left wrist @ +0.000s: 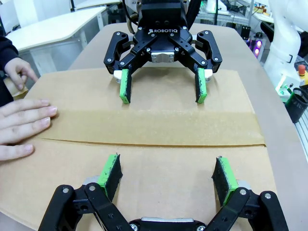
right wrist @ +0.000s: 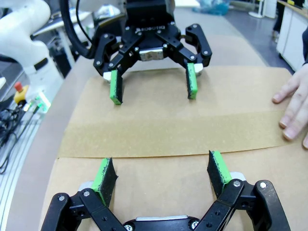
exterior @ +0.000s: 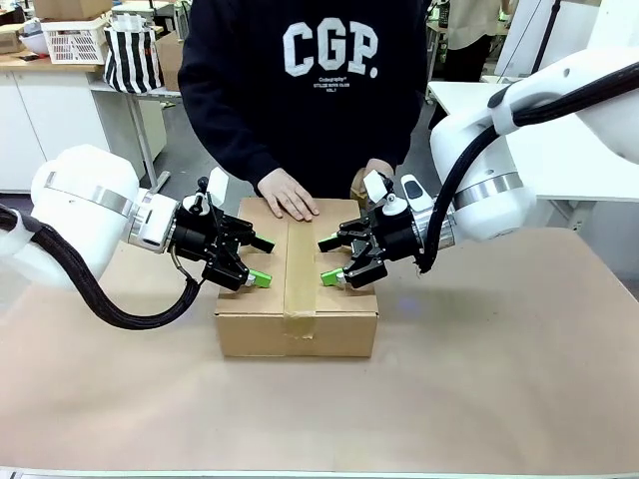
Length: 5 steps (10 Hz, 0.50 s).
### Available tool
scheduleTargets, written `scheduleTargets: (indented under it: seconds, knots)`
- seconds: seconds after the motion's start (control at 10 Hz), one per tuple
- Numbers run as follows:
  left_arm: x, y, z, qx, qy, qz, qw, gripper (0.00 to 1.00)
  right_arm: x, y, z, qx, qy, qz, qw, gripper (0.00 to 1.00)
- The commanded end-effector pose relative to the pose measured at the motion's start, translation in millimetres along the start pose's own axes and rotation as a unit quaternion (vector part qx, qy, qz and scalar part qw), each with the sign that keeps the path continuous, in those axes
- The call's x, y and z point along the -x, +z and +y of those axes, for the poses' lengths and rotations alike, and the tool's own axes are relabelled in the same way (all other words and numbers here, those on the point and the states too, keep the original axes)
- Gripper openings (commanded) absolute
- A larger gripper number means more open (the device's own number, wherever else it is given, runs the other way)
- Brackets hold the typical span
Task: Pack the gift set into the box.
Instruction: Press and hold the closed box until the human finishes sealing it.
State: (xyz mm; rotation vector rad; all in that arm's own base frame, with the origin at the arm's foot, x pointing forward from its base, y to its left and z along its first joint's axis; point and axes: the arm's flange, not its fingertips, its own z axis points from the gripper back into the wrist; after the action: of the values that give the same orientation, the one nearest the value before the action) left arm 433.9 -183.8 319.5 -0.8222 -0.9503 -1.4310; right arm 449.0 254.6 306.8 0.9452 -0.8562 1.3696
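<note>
Desk (exterior: 519, 379): covered in brown paper and carrying the box near its centre.

Person (exterior: 310, 90): standing at the far side of the desk in a dark sweatshirt printed "CGP."

Box (exterior: 334, 324): a shallow brown cardboard carton, flaps closed, with a strip of brown tape (exterior: 300, 269) running along the centre seam and down the near wall. In the wrist views the tape reads as a broad, slightly darker band across the lid between the two pincers.

Left arm: enters from the left side of the front view, pincer (exterior: 262, 260) over the left half of the lid. Jaws spread wide, gripping nothing. In the left wrist view the green pads (left wrist: 109, 172) stand apart above bare cardboard, short of the tape; whether they touch the lid cannot be told.

Right arm: enters from the right, pincer (exterior: 329, 261) over the right half of the lid, facing the left one across the tape. Jaws likewise spread wide and empty, as the right wrist view confirms (right wrist: 161, 173).

Person's hand (exterior: 290, 195): laid flat, fingers extended, on the far edge of the lid beside the tape. The other hand (exterior: 377, 170) sits behind the right pincer at the box's far right corner.
</note>
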Motion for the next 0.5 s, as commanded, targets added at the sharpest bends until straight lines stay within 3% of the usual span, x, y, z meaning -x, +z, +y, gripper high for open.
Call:
scheduleTargets:
  seconds: [0.0,0.4]
  knots:
    - [1.7,0.6,-1.6,-0.001,-0.002,0.002,1.000,1.00,4.1,-0.8,1.4,0.004,0.002,0.004,1.000,1.00]
    - [1.7,0.6,-1.6,-0.001,-0.002,0.002,1.000,1.00,4.1,-0.8,1.4,0.004,0.002,0.004,1.000,1.00]
